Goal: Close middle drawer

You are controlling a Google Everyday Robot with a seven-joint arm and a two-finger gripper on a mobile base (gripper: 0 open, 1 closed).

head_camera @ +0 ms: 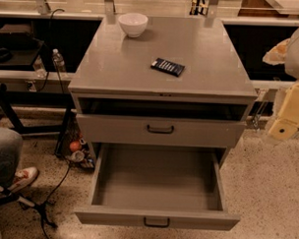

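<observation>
My cream gripper (pixel 286 119) hangs at right edge, open or shut I cannot tell, probably staged to push the pulled-out grey flat-fronted middle drawer (pixel 158 186) at bottom centre.

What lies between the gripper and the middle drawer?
Only bare floor, in the camera view: the gripper hangs at the right edge, beside the cabinet, apart from the open middle drawer.

White bowl (pixel 132 24) rear of cabinet top (pixel 206 49), dark flat packet (pixel 167 66) mid-top. Water bottle (pixel 58 60) left, sneaker (pixel 23 177) on floor (pixel 270 184).
</observation>
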